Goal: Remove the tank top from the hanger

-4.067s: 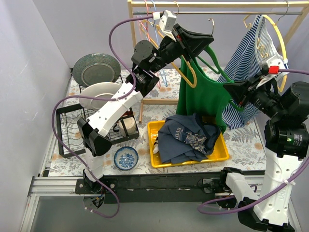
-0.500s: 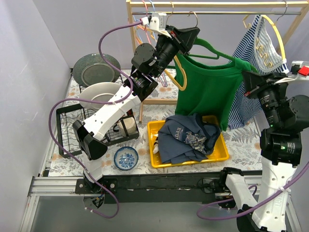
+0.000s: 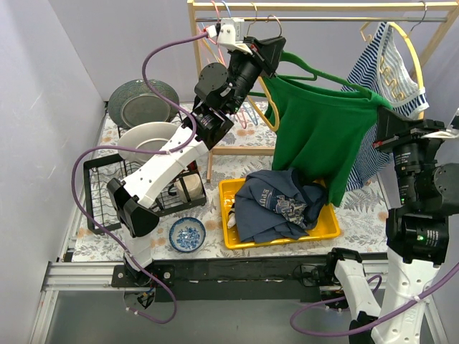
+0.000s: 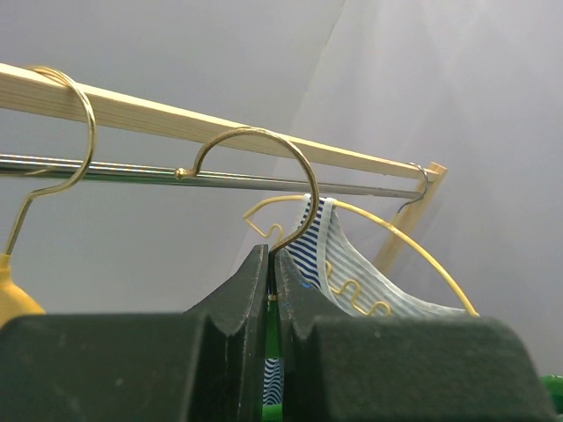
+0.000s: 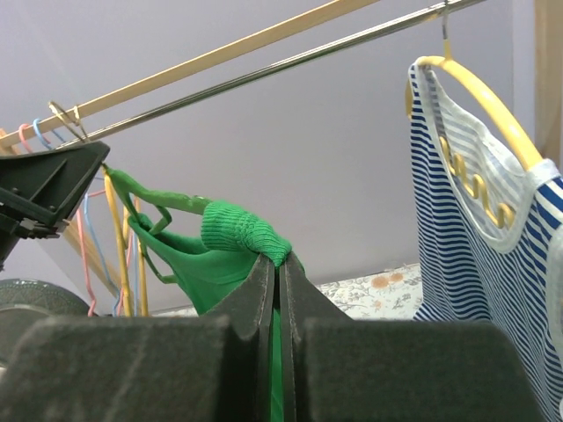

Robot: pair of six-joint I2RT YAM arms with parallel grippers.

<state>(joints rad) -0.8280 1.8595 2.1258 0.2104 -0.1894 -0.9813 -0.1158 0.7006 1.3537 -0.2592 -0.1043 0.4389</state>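
Toward twelve o'clock, below the rail (image 3: 323, 19), the tank top (image 3: 319, 136) is hanging soft and light on its hanger (image 3: 315, 74). The left gripper (image 3: 275, 46) is clamping the hook's neck. At three o'clock the right gripper (image 3: 380, 122) is pinching the strap, a sensible hold.

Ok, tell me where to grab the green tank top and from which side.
Take the green tank top by the shoulder strap nearest the right arm, coming from the right, where the right hand pinches it now. There the strap bunches into a thick roll at the green hanger's end.
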